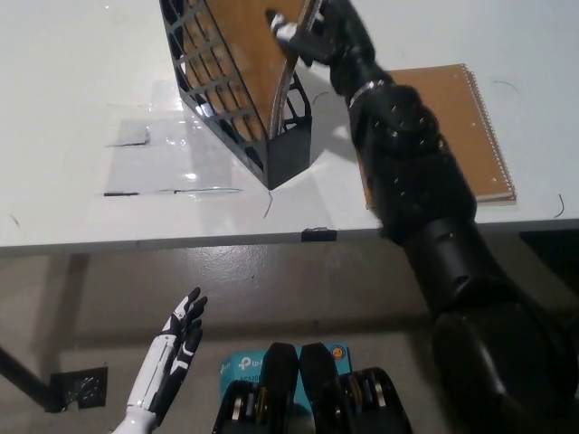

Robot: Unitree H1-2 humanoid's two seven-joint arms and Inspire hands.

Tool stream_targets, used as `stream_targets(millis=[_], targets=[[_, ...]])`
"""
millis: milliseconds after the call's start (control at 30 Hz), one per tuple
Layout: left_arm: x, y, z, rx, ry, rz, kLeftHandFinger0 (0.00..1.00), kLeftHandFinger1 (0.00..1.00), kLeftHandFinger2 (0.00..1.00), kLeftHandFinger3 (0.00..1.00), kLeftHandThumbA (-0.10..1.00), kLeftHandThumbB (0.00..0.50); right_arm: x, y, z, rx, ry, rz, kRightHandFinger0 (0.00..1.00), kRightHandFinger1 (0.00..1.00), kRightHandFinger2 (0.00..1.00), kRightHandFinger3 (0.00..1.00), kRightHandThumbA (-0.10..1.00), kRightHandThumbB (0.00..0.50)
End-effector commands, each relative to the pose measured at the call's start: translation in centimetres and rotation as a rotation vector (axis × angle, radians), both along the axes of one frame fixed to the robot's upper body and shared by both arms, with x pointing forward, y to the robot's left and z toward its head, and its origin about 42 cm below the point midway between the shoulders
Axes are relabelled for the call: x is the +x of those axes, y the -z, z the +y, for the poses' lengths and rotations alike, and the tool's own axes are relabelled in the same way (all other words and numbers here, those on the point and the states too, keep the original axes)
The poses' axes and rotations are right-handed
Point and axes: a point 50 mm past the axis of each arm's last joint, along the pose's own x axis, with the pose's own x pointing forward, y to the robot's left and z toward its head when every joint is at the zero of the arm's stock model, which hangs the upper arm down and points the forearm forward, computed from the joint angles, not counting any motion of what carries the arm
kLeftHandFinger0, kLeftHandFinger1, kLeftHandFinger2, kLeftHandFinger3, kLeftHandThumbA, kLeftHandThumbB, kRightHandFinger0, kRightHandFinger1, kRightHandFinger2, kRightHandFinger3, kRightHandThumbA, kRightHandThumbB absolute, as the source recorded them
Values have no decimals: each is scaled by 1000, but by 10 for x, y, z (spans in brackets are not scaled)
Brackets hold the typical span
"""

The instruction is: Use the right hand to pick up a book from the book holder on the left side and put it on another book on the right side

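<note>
A black wire book holder (237, 108) stands on the white table (99, 72), left of centre. A brown spiral-bound book (246, 54) stands tilted in it, its top edge near the picture's top. My black right hand (317, 32) is shut on that book's upper right edge, and the book sits higher in the holder's open side. A second brown spiral notebook (457, 117) lies flat on the table to the right, partly hidden by my right arm. My white left hand (176, 348) hangs open below the table's front edge at lower left.
Clear tape patches (154, 158) and dark marks lie on the table left of the holder. The table's front edge (181, 240) crosses the middle of the view, with grey floor below. A small black bracket (317, 234) sits on that edge.
</note>
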Motion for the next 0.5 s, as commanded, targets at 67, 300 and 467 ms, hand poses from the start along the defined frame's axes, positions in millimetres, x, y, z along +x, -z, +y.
stream_targets(millis=[67, 300, 467], targets=[[2, -9, 3, -8, 14, -51, 988, 1000, 1000, 1000, 971, 125, -28, -142, 18, 364, -279, -134, 0, 331, 756, 797, -100, 104], [0, -5, 1, -10, 16, -35, 976, 1000, 1000, 1000, 973, 125, -31, -163, 5, 483, -323, -69, 0, 370, 802, 1000, -100, 68], [0, -5, 1, -19, 15, -29, 967, 1000, 1000, 1000, 965, 137, -26, -175, -6, 606, -349, -7, 0, 325, 774, 1000, -100, 92]])
